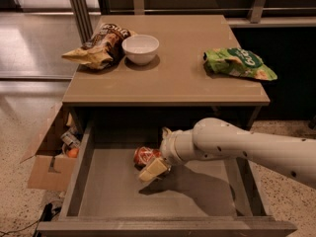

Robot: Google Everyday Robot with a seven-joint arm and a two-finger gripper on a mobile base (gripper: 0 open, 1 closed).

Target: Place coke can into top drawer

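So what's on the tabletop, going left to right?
Crinkly brown-yellow chip bag → round white bowl → green chip bag. The pincer is lower down, inside the open grey-brown wooden drawer, beside the small red metal can.

Print on the green chip bag (239, 63), brown-yellow chip bag (101, 46) and coke can (144, 155) is illegible; the gripper (157, 166) is at the can's 4 o'clock.

Cream gripper (153, 165) in grey-brown top drawer (116, 194) beside red-orange coke can (144, 155).
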